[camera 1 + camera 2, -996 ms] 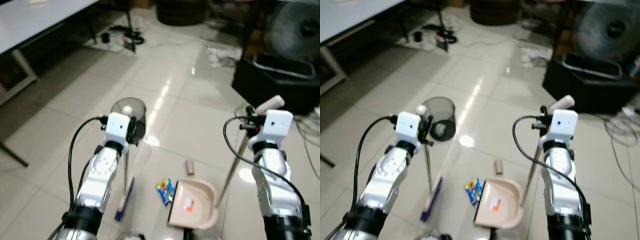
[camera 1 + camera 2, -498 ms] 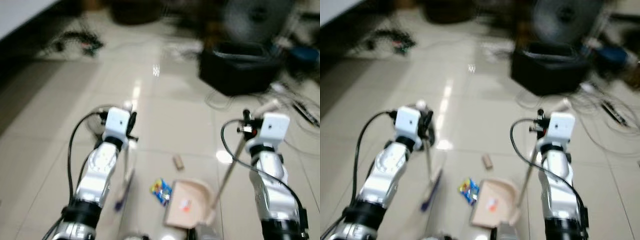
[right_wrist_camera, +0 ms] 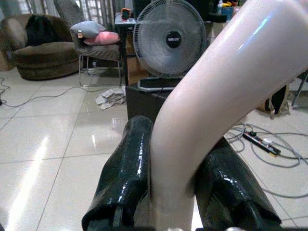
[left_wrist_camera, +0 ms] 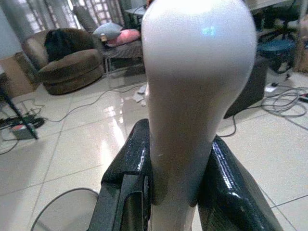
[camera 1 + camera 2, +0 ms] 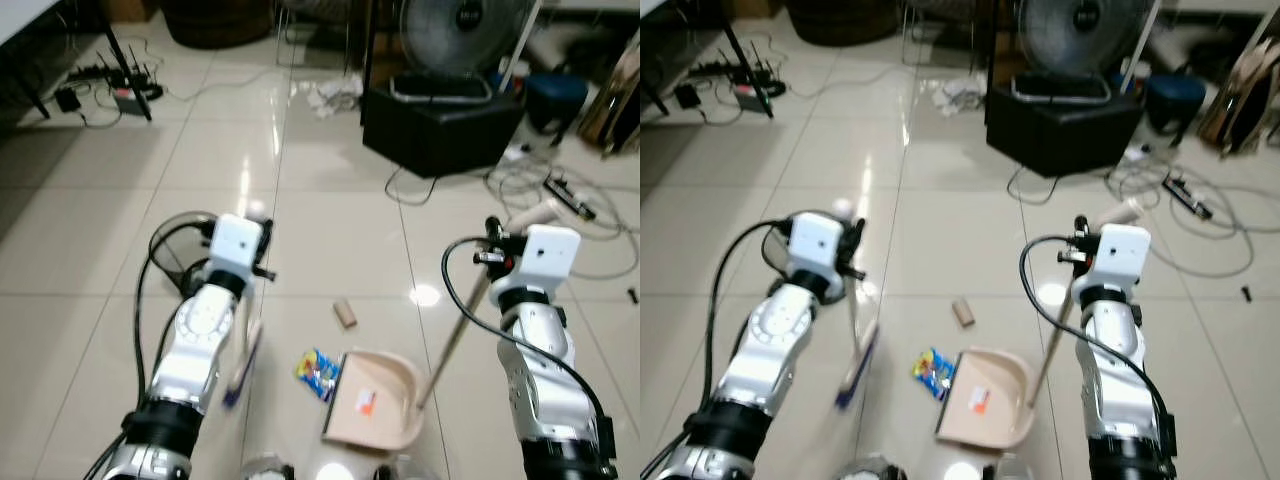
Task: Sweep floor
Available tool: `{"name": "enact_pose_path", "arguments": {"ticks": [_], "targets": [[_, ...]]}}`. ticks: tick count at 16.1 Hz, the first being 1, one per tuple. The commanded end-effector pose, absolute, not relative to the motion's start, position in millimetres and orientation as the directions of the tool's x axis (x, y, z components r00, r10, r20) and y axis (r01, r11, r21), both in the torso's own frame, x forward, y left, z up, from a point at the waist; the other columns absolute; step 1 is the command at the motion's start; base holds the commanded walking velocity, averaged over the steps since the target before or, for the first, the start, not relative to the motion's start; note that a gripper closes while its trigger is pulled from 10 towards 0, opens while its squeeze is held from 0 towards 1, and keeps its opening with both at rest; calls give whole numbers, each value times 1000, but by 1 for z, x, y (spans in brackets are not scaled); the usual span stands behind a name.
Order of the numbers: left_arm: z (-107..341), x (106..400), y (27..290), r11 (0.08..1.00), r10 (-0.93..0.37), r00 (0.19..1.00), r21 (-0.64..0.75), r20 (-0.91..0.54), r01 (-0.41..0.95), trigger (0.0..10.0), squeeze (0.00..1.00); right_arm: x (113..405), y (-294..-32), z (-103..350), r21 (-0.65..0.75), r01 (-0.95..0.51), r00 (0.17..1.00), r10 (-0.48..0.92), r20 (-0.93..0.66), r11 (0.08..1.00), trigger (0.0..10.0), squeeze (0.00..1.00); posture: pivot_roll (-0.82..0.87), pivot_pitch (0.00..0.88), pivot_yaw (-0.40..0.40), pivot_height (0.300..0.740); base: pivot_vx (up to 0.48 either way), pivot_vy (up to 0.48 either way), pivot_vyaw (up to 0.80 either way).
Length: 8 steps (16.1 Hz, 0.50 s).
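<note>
Left gripper (image 4: 174, 192) was up in front of the chest, jaws clamped on the pale rounded top of the broom handle (image 4: 192, 91). Broom (image 5: 854, 345) stood nearly upright, long axis running from that grip down to the floor, blue bristle head (image 5: 240, 365) resting on the tiles just left of the litter.

Right gripper (image 3: 178, 192) same deal, jaws squeezed tight on the bent cream grip of the dustpan handle (image 3: 211, 96). Handle pole (image 5: 452, 335) slanted down and to the left to the beige dustpan (image 5: 375, 400), which sat flat on the floor with its open mouth facing left, something small and orange lying inside.

Colourful wrapper (image 5: 317, 371) lay right at the pan's mouth, between pan and bristles. Small tan cylinder (image 5: 345, 313) sat a bit further out on the tile. Wire wastebasket (image 5: 178, 243) stood behind the left arm. Black box (image 5: 440, 125) with a fan (image 5: 460, 35) on it further back.
</note>
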State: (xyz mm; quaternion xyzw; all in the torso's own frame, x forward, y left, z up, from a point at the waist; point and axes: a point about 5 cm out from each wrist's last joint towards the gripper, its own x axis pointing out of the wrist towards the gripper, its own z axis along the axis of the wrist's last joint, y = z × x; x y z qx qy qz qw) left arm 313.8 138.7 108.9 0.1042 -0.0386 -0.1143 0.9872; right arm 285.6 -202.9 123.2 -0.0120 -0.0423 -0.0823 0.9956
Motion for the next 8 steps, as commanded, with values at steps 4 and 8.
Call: {"name": "enact_pose_path", "arguments": {"ticks": [4, 8], "targets": [[114, 316, 134, 952, -246, 966, 204, 79, 226, 10000, 0, 287, -207, 131, -28, 175, 979, -171, 114, 984, 10000, 0, -21, 81, 57, 740, 0, 0, 0], [117, 316, 133, 954, -248, 964, 195, 97, 226, 10000, 0, 287, -209, 131, -26, 182, 978, -178, 112, 983, 10000, 0, -24, 79, 57, 740, 66, 0, -280]]}}
